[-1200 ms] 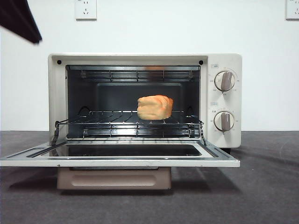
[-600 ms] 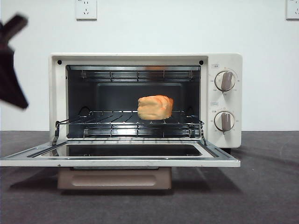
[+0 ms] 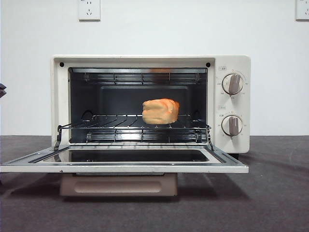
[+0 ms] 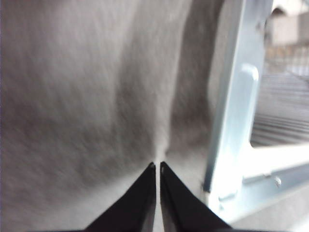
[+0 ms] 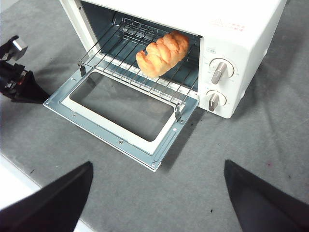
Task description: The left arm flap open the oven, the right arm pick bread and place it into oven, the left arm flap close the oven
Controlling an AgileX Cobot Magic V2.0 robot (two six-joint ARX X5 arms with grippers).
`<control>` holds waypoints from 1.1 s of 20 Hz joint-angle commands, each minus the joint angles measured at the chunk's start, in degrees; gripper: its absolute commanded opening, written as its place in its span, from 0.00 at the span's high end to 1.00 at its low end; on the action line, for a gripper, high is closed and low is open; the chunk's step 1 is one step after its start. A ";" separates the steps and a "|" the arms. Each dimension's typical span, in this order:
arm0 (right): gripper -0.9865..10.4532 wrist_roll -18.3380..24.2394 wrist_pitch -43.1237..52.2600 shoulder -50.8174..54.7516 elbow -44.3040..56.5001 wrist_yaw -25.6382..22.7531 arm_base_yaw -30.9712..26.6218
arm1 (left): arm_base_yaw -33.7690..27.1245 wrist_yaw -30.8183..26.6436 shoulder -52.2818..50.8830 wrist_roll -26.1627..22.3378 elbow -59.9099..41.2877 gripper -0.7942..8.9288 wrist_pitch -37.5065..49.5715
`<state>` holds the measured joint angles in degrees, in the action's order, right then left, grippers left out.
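The cream-white oven (image 3: 231, 63) stands open, its door (image 3: 125, 167) folded down flat. The golden bread (image 3: 160, 111) lies on the wire rack (image 3: 116, 126) inside, right of the middle. It also shows in the right wrist view (image 5: 162, 54). My left gripper (image 4: 157, 165) is shut and empty, low over the grey table beside the door's edge (image 4: 236, 121). It is a black tip at the left edge of the front view (image 3: 2, 90) and sits left of the door in the right wrist view (image 5: 21, 84). My right gripper (image 5: 157, 164) is open and empty, high in front of the oven.
The door's beige handle (image 3: 118, 184) hangs below the open door. Two beige knobs (image 3: 232, 83) (image 3: 231, 125) are on the oven's right panel. The grey table (image 3: 270, 193) runs in front and to the sides. A white wall with sockets (image 3: 89, 9) stands behind.
The left arm has dropped from the upper left corner of the front view to its left edge, now almost out of sight. The oven, door and bread have not moved.
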<state>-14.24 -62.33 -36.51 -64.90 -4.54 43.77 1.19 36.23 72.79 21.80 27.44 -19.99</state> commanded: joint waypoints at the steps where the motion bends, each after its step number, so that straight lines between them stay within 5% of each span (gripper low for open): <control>1: 0.54 -0.79 0.72 -0.37 -1.09 -0.04 0.28 | 0.24 3.04 0.63 0.33 -0.02 0.90 0.28; 13: 0.54 -1.66 2.71 -0.37 -1.09 0.02 0.28 | 0.70 7.76 0.61 0.61 -0.02 0.90 -0.28; 22: 0.54 -2.27 2.71 -0.37 -1.09 0.04 0.28 | 0.63 16.74 -2.64 16.00 0.35 0.90 15.32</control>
<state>-15.51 -60.36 -36.51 -64.90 -4.54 43.77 1.52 51.40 70.00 34.74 26.94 -5.89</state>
